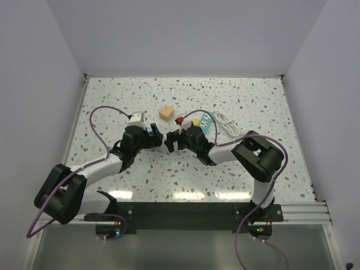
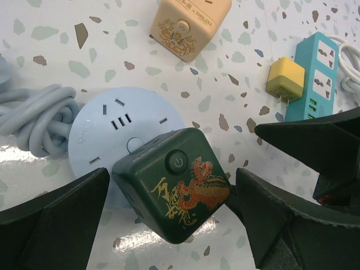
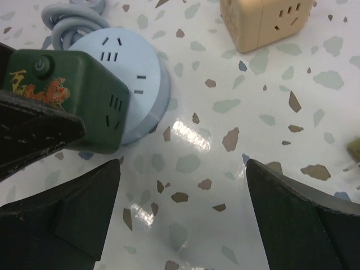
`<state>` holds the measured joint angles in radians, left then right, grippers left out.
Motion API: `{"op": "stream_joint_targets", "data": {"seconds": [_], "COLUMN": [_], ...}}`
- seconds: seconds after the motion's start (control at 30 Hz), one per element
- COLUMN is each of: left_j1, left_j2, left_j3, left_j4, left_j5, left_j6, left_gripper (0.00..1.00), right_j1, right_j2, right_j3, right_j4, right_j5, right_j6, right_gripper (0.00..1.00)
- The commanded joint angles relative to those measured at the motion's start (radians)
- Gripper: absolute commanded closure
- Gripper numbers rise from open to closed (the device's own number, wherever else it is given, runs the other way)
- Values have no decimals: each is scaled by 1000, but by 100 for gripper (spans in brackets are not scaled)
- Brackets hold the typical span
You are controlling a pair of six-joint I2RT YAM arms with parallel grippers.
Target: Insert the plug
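The plug point(image 2: 171, 183) is a dark green cube with a power button and a red-gold dragon print. It rests tilted on the near rim of a round pale blue socket point(image 2: 107, 126); its prongs are hidden. My left gripper point(image 2: 172, 185) is open, one finger close on each side of the plug with thin gaps showing. In the right wrist view the plug point(image 3: 73, 95) leans on the socket point(image 3: 132, 62) behind a left finger point(image 3: 34, 126). My right gripper point(image 3: 183, 169) is open over bare table just right of the plug. From above, both grippers point(image 1: 156, 136) point(image 1: 173, 140) meet mid-table.
A tan cube point(image 2: 188, 25) sits beyond the socket. A yellow block point(image 2: 285, 80) lies beside a teal power strip point(image 2: 315, 73) with a white cable point(image 1: 226, 125) at the right. The socket's pale blue cord point(image 2: 34, 118) coils at the left.
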<state>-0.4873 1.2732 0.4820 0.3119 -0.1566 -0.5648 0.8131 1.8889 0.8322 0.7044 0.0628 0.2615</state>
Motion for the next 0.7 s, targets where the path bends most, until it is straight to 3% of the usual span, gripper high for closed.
{"op": "stream_joint_targets", "data": {"seconds": [0.0, 0.27, 0.4, 0.67], "left_j1": [-10, -48, -56, -63], "left_j2": [32, 136, 150, 150], "left_j3": [56, 161, 184, 176], "left_j4": [21, -51, -94, -142], "left_j5": [-24, -61, -61, -66], "left_j6": [2, 89, 140, 224], "left_gripper": [0, 3, 10, 33], "right_j1": [1, -23, -45, -94], "right_j2": [-79, -247, -342, -455], "right_j3": [-39, -114, -133, -79], "right_j4": [4, -120, -192, -333], "right_j5": [46, 163, 193, 223], "right_j6": [8, 4, 4, -39], "right_gripper": [4, 4, 3, 3]}}
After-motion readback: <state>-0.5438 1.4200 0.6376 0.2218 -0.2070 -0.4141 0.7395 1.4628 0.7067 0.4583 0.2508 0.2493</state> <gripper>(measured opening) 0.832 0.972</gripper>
